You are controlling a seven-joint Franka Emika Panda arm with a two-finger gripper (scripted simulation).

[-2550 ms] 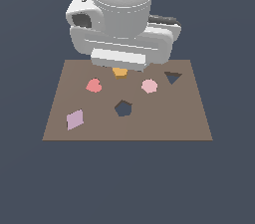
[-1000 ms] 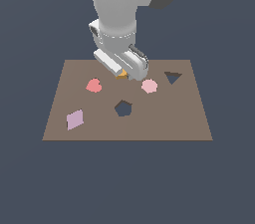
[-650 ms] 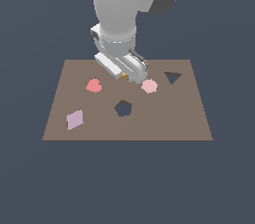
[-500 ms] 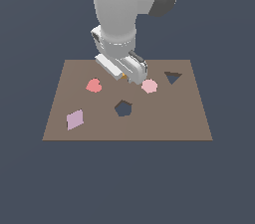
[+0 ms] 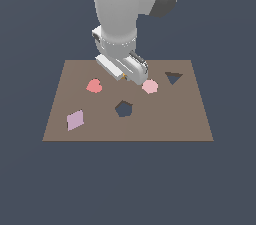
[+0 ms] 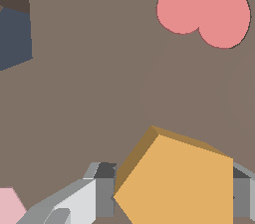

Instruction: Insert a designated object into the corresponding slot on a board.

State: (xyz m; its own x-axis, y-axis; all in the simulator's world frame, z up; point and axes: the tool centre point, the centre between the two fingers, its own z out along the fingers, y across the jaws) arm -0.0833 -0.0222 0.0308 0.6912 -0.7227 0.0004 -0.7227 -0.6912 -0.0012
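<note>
The hand (image 6: 169,203) is pinching the orange pentagon (image 6: 179,183) (corners should be matching the slot (image 5: 123,109) before lowering).

On the board (image 5: 190,114), the slot (image 5: 123,109) lay near the middle, the heart (image 5: 94,86) to the exterior view's left, the polygon (image 5: 150,86) to its right. The block (image 6: 179,183) sat between the tool's (image 6: 174,200) fingers (image 6: 102,195), behind the slot.
</note>
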